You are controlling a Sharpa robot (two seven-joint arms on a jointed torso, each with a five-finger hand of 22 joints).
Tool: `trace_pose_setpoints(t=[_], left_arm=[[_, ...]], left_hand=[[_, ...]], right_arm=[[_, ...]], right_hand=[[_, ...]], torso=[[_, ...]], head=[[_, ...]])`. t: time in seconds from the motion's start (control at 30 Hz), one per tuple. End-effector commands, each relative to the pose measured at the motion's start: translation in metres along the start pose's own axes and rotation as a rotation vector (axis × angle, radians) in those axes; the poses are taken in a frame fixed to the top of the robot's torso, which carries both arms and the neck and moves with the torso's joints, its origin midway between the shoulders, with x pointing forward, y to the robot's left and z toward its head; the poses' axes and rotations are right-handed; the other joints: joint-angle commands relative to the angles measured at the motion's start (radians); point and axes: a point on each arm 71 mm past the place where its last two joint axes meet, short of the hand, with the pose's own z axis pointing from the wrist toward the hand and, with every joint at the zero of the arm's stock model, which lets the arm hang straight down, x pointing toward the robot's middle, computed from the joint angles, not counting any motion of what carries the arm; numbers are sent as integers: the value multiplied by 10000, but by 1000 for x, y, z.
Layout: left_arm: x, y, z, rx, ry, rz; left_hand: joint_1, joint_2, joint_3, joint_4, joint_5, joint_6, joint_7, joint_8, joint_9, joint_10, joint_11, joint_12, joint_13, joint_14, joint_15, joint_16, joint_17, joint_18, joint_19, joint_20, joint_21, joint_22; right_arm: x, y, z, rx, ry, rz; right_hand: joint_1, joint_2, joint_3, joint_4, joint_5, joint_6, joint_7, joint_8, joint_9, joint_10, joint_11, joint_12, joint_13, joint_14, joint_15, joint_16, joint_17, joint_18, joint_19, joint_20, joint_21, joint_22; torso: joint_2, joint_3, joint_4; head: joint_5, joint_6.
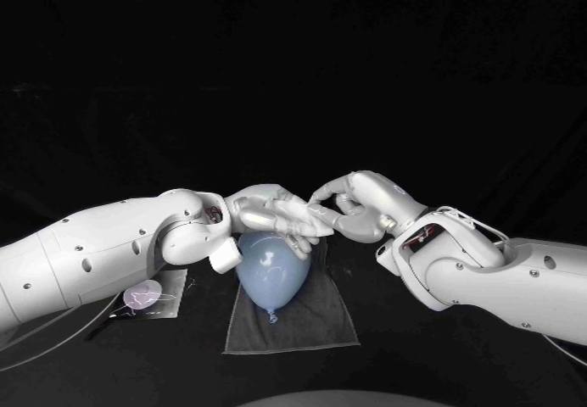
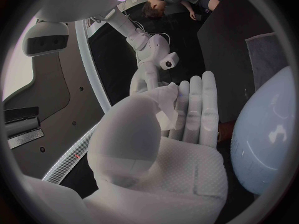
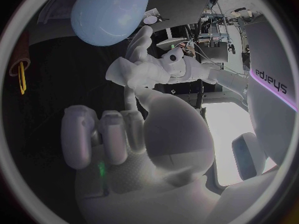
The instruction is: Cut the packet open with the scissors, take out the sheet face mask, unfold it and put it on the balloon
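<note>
Poised tip to tip, balloon (image 1: 271, 270) just beneath, likely for draping: left hand (image 1: 279, 214) fingers pressed together, right hand (image 1: 351, 203) curled; pinching sheet face mask? Cannot tell.

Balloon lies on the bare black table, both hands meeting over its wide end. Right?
No: the head view shows the balloon lying on a dark grey cloth spread under it. The left hand and right hand do meet over its wide end.

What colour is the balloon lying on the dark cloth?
The smooth rounded balloon is plain pale blue, with no pattern; the head view shows it best.
</note>
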Motion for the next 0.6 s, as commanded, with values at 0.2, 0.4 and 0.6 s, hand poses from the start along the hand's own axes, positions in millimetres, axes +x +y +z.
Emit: trace_pose_setpoints(t=[0.2,0.4,0.6], left_arm=[[0,-2,1,149,46,-7],[1,-3,1,151,56,-7],[0,-2,1,148,56,-7]], left_hand=[[91,-25,7,-56,52,44,31,34,867,-52,-31,-36,-4,64,-23,-36,10,203,40,-6,38,16],[91,-25,7,-56,52,44,31,34,867,-52,-31,-36,-4,64,-23,-36,10,203,40,-6,38,16],[91,-25,7,-56,52,44,31,34,867,-52,-31,-36,-4,64,-23,-36,10,203,40,-6,38,16]], right_arm=[[-2,1,-1,-124,-302,-97],[-3,1,-1,-150,-340,-170],[-4,1,-3,-72,-354,110]], right_hand=[[357,242,1227,-432,9,-47,-77,436,261,908,-96,87,2481,1039,-112,42,2627,65,497,-138,95,1484],[240,75,1813,-652,-14,-68,-106,733,455,929,-121,125,2500,1039,-131,42,2627,50,522,-158,140,1537],[178,-34,2006,-760,-13,-72,-132,891,561,959,-145,189,2532,1039,-149,42,2627,40,539,-173,178,1576]], torso=[[-2,4,-11],[0,7,-7],[7,8,-5]], head=[[-17,10],[-44,-2],[-45,-18]])
